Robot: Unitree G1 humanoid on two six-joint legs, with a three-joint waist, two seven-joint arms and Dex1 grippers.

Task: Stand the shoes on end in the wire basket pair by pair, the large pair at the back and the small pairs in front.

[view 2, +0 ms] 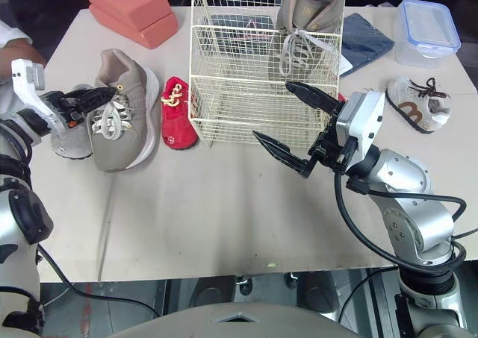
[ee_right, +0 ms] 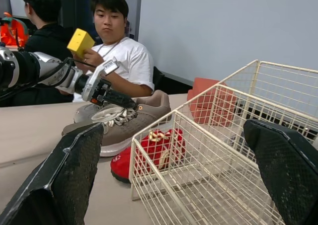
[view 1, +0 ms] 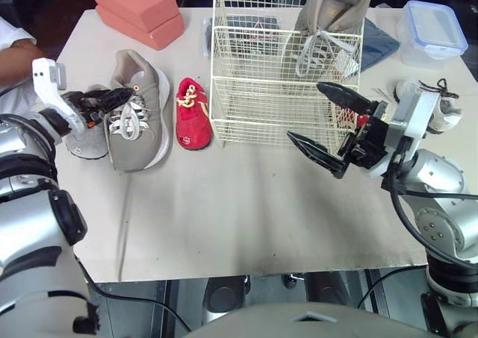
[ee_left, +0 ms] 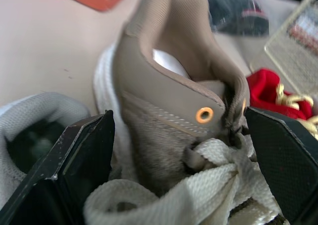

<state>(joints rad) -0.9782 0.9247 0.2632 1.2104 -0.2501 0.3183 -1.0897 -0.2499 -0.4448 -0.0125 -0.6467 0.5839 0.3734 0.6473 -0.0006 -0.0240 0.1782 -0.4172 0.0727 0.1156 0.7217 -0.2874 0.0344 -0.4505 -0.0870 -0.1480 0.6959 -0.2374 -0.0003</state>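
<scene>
left gripper [view 1: 119, 96] is seen with fingers apart on either side of the laced throat of a large taupe shoe [view 1: 142, 121] lying on the table [view 1: 246, 211]. a small grey shoe [view 1: 84, 142] is tucked just under that hand, and a small red shoe [view 1: 193, 116] lies past the taupe one. right gripper [view 1: 305, 111] is spread wide just before the wire basket [view 1: 246, 84], at whose far side the matching taupe shoe [view 1: 328, 13] is stood on end. a small white shoe [view 2: 418, 105] lies behind its wrist.

one large shoe [view 1: 332, 10] in basket [view 1: 254, 99] | its mate [view 1: 138, 121] left of basket | small shoe [view 1: 193, 114] between them
</scene>
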